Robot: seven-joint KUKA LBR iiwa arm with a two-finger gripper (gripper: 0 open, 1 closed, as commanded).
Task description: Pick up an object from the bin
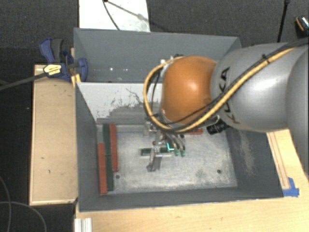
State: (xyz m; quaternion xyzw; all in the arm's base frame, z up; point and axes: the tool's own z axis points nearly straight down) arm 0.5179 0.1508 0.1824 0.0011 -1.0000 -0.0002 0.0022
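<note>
The gripper (156, 157) is hanging low over the middle of the bin (212, 174), and I cannot tell whether it is clenched or released. A small green piece (180, 152) is lying on the floor just beside it, while the red and green bars (107, 158) are lying close together along the left wall. Nothing is showing as lifted, so by my judgement the grasping and raising are still waiting to be done.

red bars (102, 173) | dark green bar (108, 153) between | lying lengthwise, touching
</note>
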